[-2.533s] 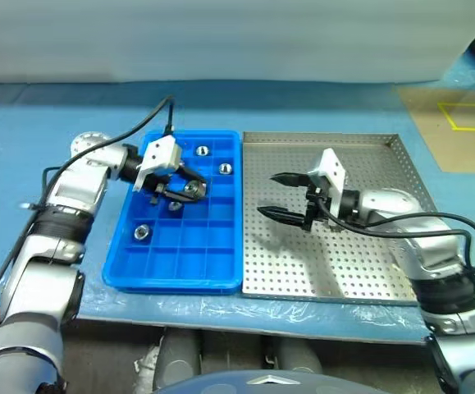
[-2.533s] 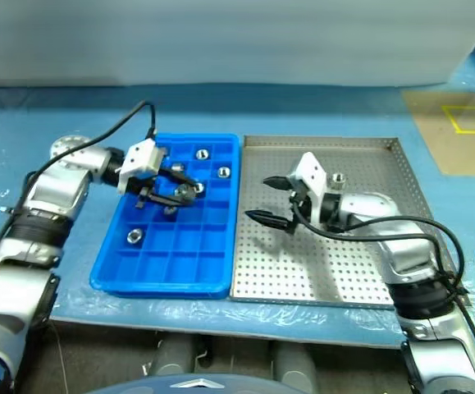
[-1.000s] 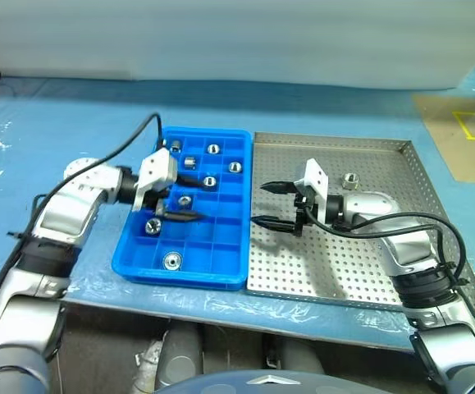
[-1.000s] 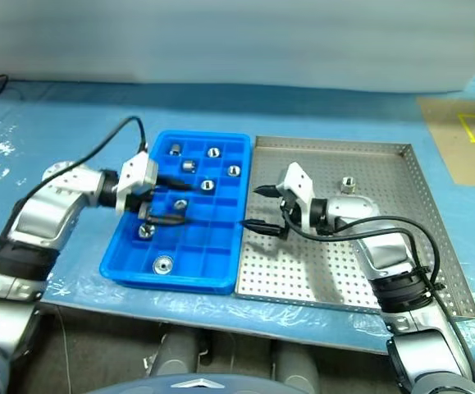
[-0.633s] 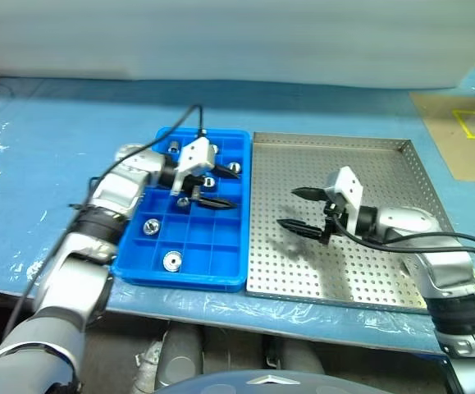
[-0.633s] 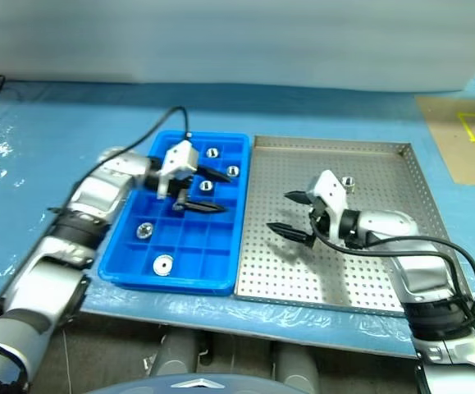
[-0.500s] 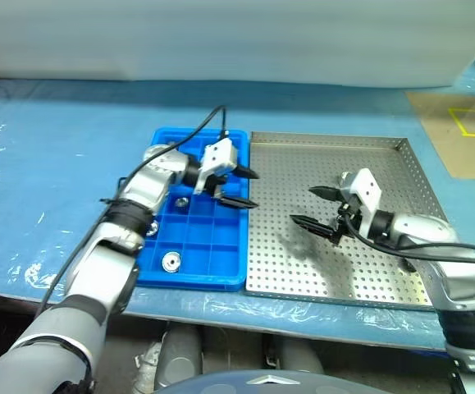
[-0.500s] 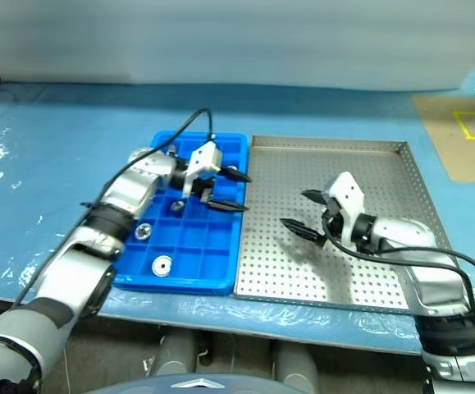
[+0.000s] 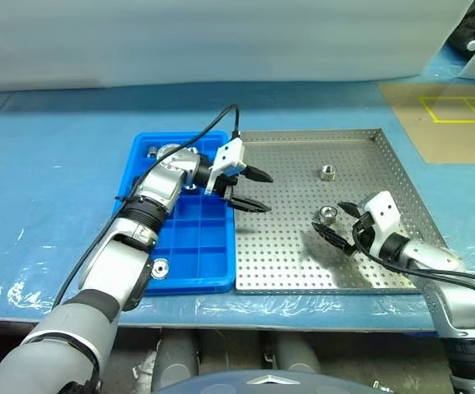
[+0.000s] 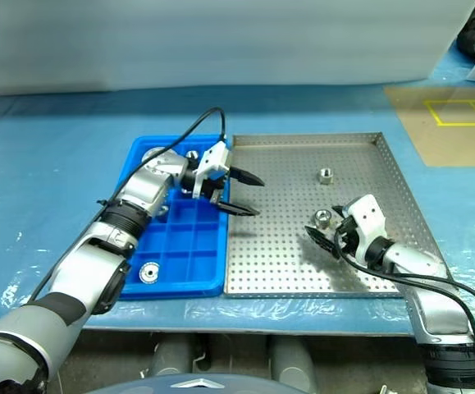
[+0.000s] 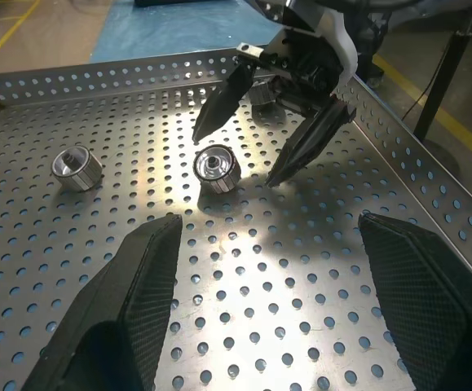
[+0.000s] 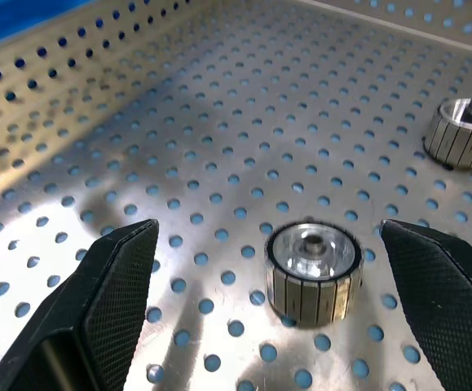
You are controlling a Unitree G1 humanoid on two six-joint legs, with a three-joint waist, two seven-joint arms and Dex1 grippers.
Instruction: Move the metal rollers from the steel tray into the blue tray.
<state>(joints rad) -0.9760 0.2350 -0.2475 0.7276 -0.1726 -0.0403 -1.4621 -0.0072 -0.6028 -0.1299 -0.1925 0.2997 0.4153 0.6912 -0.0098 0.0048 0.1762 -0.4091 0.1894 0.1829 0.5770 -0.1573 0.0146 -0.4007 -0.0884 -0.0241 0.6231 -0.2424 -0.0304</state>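
I take the steel tray (image 9: 290, 254) as my landmark; three metal rollers are left on its perforated floor, one behind the right gripper, the nearer roller (image 9: 327, 214) of the other two about midway across the tray and about midway between its far and near rims, the far roller (image 9: 329, 172) closer to the far rim. The right gripper (image 9: 341, 223) sits low over the tray just beside the nearer roller, jaws spread wide with nothing in them; in the right wrist view that roller (image 12: 314, 269) lies straight ahead between the two fingers, so I judge a short forward push would bracket it. The left gripper (image 9: 249, 190) hangs over the tray's left edge, next to the blue tray (image 9: 189, 246), also parted and empty, pointing across toward the rollers but well apart from them; the right arm is plainly the nearer one. The nearer roller stands on its flat end, axis upright, centre hole facing up; its round side is what the fingers would close on, so approach angle matters little. Several rollers already sit in the blue tray's compartments, one (image 9: 160, 267) near the front.
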